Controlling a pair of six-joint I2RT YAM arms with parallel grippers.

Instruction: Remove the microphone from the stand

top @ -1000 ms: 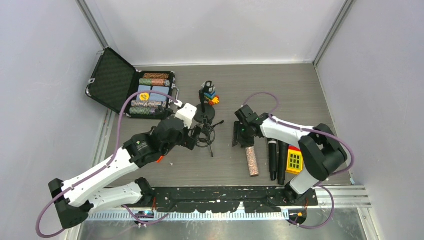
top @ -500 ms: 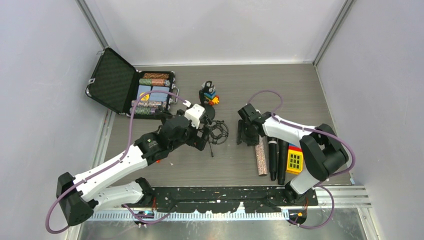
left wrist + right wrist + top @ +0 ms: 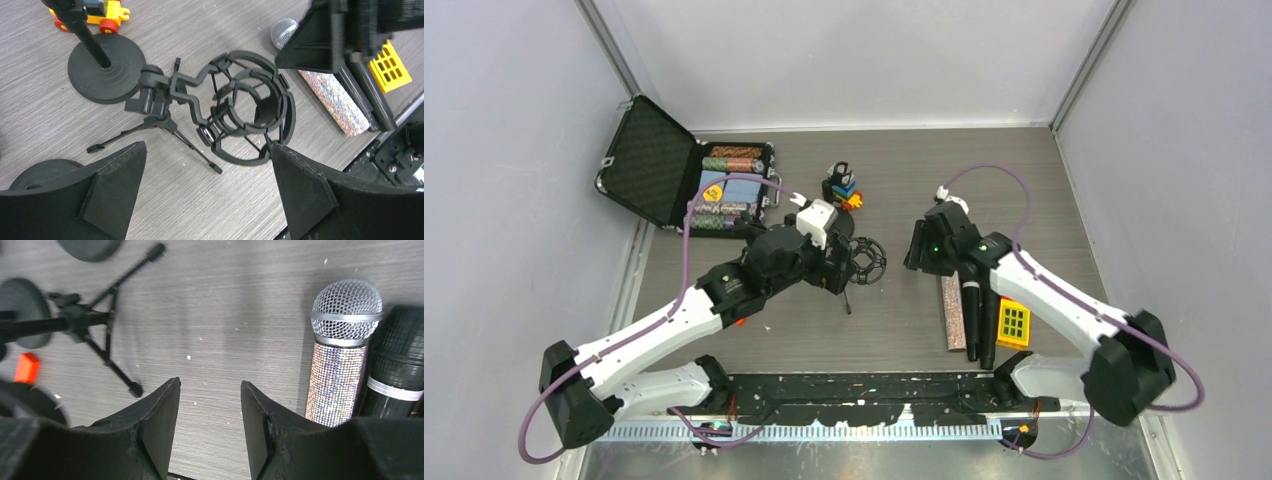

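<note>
The empty black shock-mount stand (image 3: 868, 258) on its small tripod stands mid-table; it fills the left wrist view (image 3: 250, 107), its ring holding nothing. The glitter microphone (image 3: 952, 312) with a silver mesh head lies flat on the table beside two black microphones (image 3: 972, 315). It also shows in the right wrist view (image 3: 339, 375) and the left wrist view (image 3: 332, 97). My left gripper (image 3: 842, 268) is open and empty just left of the mount (image 3: 207, 175). My right gripper (image 3: 921, 248) is open and empty (image 3: 210, 410), above the table left of the microphone's head.
A yellow block (image 3: 1013, 322) lies right of the microphones. A round-base stand (image 3: 834, 232) and a colourful toy (image 3: 844, 185) sit behind the mount. An open black case (image 3: 724, 190) of poker chips is at the far left.
The glitter microphone has slid right against the black microphones. My right gripper has moved away from it toward the far side. My left gripper and the mount have shifted right.
</note>
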